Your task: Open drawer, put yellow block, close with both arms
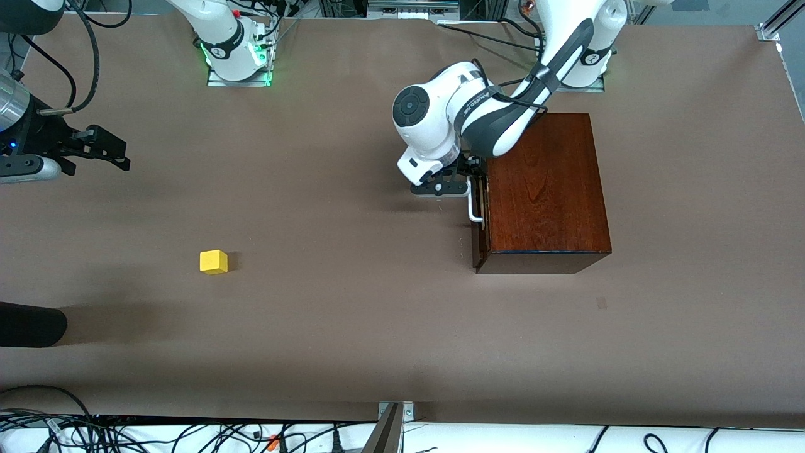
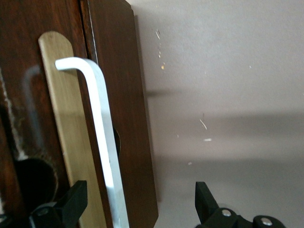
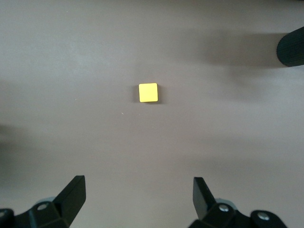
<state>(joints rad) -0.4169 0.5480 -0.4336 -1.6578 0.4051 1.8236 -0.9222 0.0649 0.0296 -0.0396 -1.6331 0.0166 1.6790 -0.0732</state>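
The dark wooden box (image 1: 547, 189) stands toward the left arm's end of the table. Its drawer front (image 1: 480, 217) carries a white bar handle (image 1: 473, 207) and faces the right arm's end; the drawer looks shut or nearly so. My left gripper (image 1: 470, 179) is open at the handle. In the left wrist view the handle (image 2: 102, 137) lies between the spread fingertips (image 2: 71, 204) of the gripper (image 2: 140, 204), untouched. The yellow block (image 1: 214, 262) lies on the table toward the right arm's end. My right gripper (image 1: 122, 154) hangs open and empty above the table; its wrist view shows the block (image 3: 148, 92) ahead of the gripper (image 3: 140, 199).
A black rounded object (image 1: 31, 324) juts in at the table's edge, nearer the front camera than the block; it also shows in the right wrist view (image 3: 292, 47). Brown table (image 1: 352, 314) lies open between block and box.
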